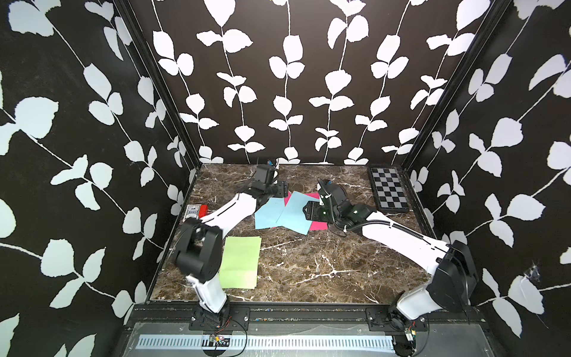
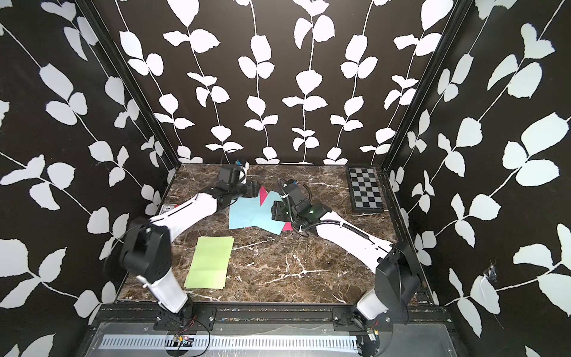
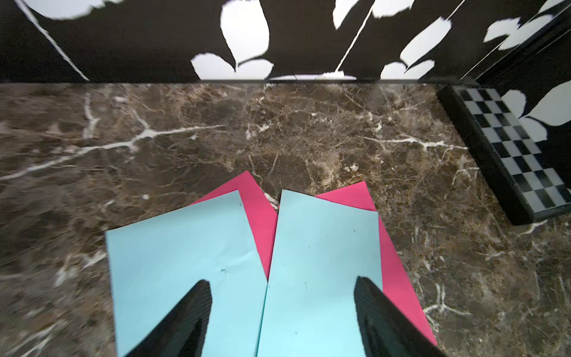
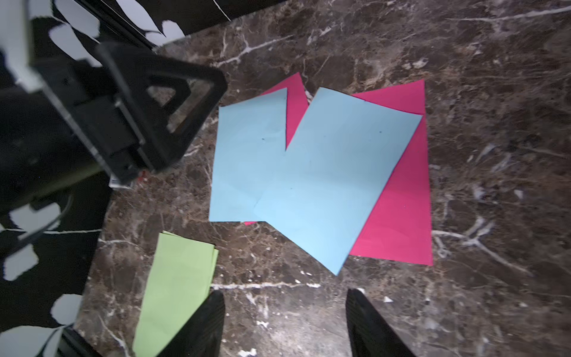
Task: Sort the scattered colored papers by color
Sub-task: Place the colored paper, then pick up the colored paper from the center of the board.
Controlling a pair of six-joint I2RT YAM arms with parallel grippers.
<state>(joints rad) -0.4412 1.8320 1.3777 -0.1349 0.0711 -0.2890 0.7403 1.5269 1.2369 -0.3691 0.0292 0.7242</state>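
Green paper (image 1: 240, 262) sorted; 2 blue sheets (image 1: 293, 213) cover pink paper (image 4: 401, 201).
Left gripper (image 3: 281, 280), right gripper (image 4: 285, 291): spread, empty, above blue and pink paper, seemingly to lift blue.

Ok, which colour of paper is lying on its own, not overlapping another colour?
The green paper, alone toward the front with bare surface all around it. The blue sheets and pink sheets overlap in one heap farther back.

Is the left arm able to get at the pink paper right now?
Probably not directly. Two light blue sheets lie over the pink paper, leaving only corners and an edge strip bare, and the open left pincer hangs over the blue ones. A blue sheet likely must move first.
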